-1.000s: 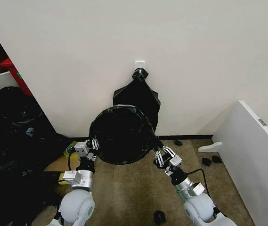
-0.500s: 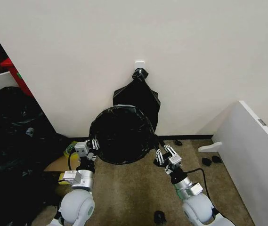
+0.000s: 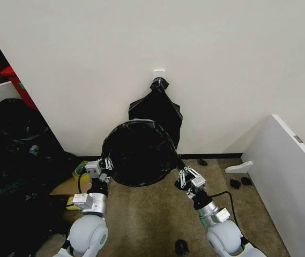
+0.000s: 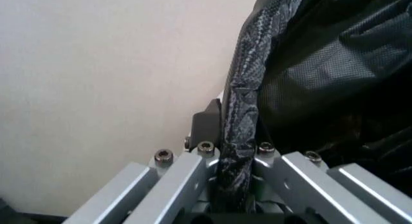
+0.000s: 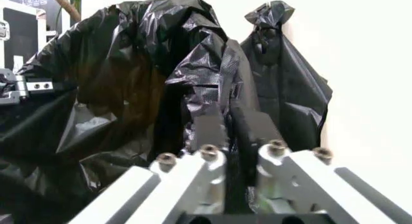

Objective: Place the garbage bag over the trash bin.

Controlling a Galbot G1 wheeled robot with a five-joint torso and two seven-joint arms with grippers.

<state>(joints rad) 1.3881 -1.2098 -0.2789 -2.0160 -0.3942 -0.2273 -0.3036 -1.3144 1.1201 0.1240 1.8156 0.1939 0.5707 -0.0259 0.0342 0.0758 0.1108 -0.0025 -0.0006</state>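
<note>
The black garbage bag point(image 3: 139, 152) is stretched into a round, drum-like shape against the wall in the head view. The trash bin is hidden by it. My left gripper point(image 3: 105, 164) is at the bag's lower left edge, shut on the bunched rim point(image 4: 240, 113) that runs down between its jaws. My right gripper point(image 3: 185, 172) is at the lower right edge, shut on a fold of the bag point(image 5: 222, 89). In the right wrist view the crumpled bag point(image 5: 129, 79) bulges up beyond the fingers point(image 5: 209, 130).
A second black bag point(image 3: 159, 107) hangs from a white wall hook point(image 3: 158, 72) just behind. Piled black bags point(image 3: 13, 150) and a red object point(image 3: 15, 80) crowd the left. A white panel point(image 3: 291, 171) leans at right. Small dark objects point(image 3: 181, 247) lie on the carpet.
My right arm has shifted slightly towards the bag, still holding its edge. The left arm and the bag's round shape have stayed as they were.
</note>
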